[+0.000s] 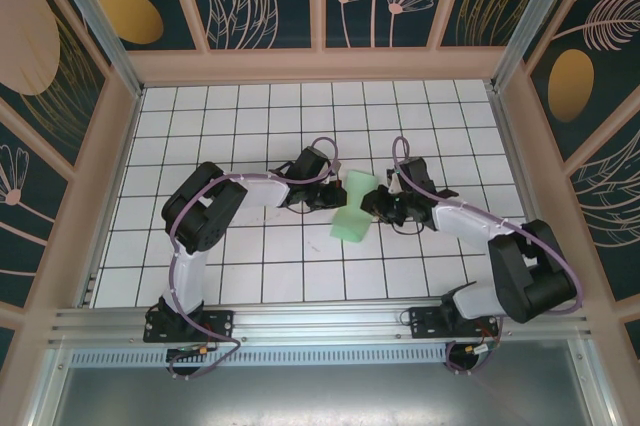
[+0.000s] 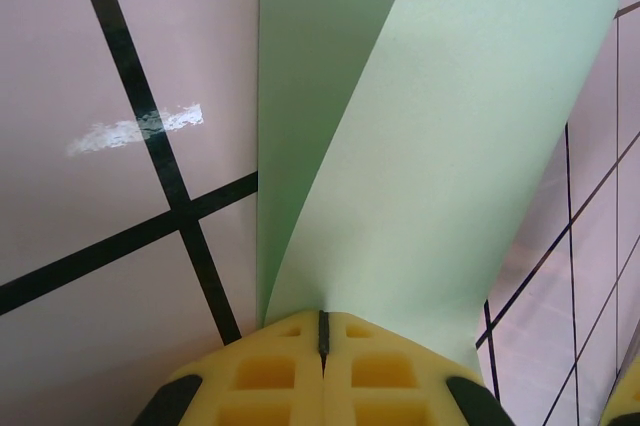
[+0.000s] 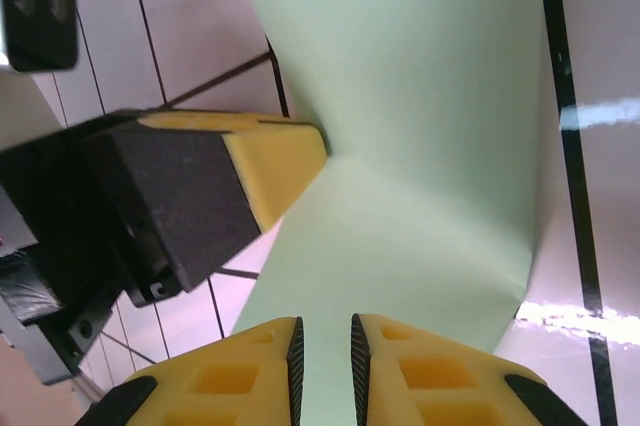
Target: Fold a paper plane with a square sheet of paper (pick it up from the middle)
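The square sheet of paper [image 1: 352, 208], pale green, rests bent in a curve on the middle of the tiled table, between the two grippers. My left gripper [image 1: 325, 196] is shut on the sheet's left edge; in the left wrist view its yellow jaws meet at the pinch [image 2: 322, 331] and the paper [image 2: 430, 146] curls up and away from them. My right gripper [image 1: 372, 204] sits at the sheet's right side. Its jaws [image 3: 325, 346] stand a little apart, with the paper [image 3: 420, 146] showing through the gap. The left gripper's yellow fingertip [image 3: 275, 161] shows there pressing the far edge.
The white grid table [image 1: 250, 256] is boxed in by patterned walls [image 1: 60, 96] on three sides. An aluminium rail [image 1: 320, 326] with both arm bases runs along the near edge. Both arms reach inward and nearly meet at the centre.
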